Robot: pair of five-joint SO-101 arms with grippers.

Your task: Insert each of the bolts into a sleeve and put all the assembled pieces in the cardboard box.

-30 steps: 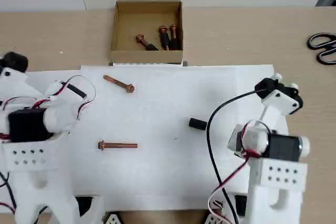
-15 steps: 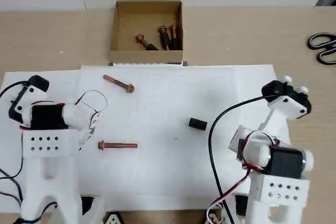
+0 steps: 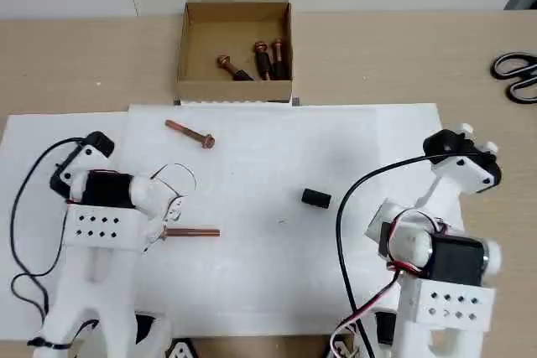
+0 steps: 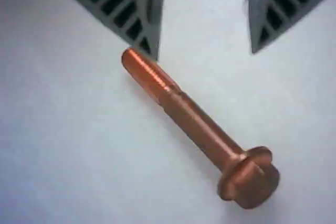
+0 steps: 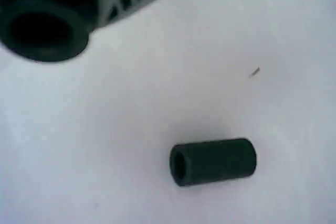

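Waiting under me: the near bolt (image 4: 195, 124) lies flat on the white sheet (image 3: 268, 291), left of centre, with no sleeve on it.
left claw (image 4: 205, 51): I hang just over that bolt's threaded end, jaws apart, gripping nothing.
far bolt (image 3: 190, 133): also bare, loose on the sheet close to its far edge, just near of the cardboard box (image 3: 191, 48).
loose sleeve (image 3: 316, 199): on its side, right of centre, well apart from both bolts.
right claw (image 5: 105, 3): I cannot tell whether it is apart or together; a dark ring (image 5: 42, 31) right beside it may be a second sleeve seen end-on.
assembled pieces (image 3: 263, 58): three sleeved bolts lie in the right part of the box.
done, as I judge it: three of five pieces.
left to do: pick up, sleeve and box the two bare bolts.
scissors (image 3: 516, 75): idle on the table, far right.
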